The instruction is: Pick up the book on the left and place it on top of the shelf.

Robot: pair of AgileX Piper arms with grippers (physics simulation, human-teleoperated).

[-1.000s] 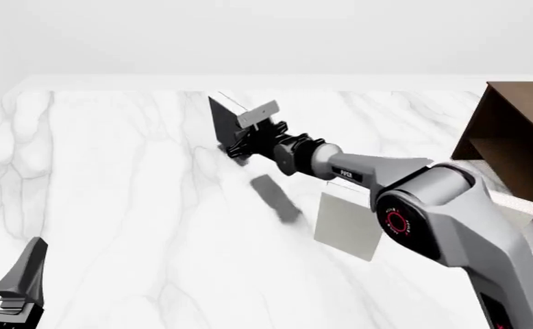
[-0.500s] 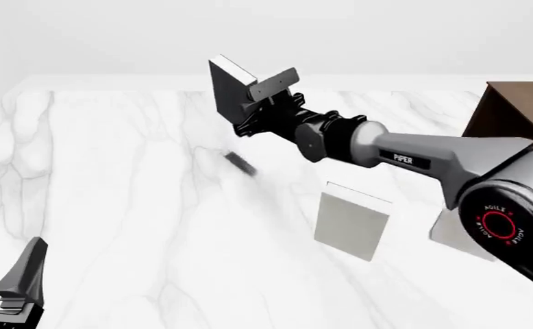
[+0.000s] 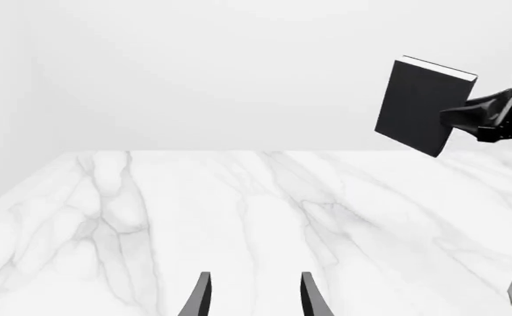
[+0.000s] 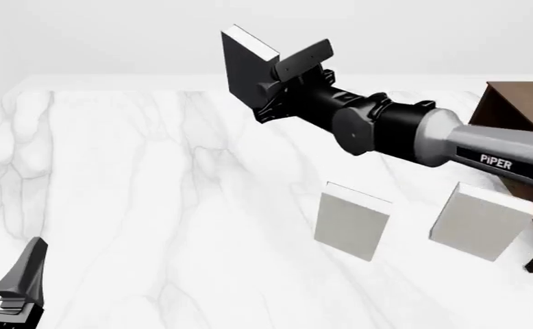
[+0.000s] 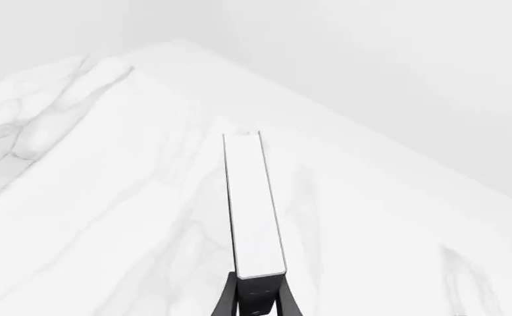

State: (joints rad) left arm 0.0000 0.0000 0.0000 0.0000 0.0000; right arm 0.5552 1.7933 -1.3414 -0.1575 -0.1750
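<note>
Right fingers (image 4: 280,79) clamped on the book (image 4: 246,65), held in the air above the counter's (image 4: 138,192) far side. Left fingers (image 3: 251,296) apart, low at near-left corner. Shelf (image 4: 513,130) at right edge.

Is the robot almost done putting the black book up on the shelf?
About halfway. Done: the black book is picked up, clear of the marble table. In hand: the right gripper holds it with jaws clamped on it. Left: carry it over and set it on the brown shelf, whose top shows no book.
</note>
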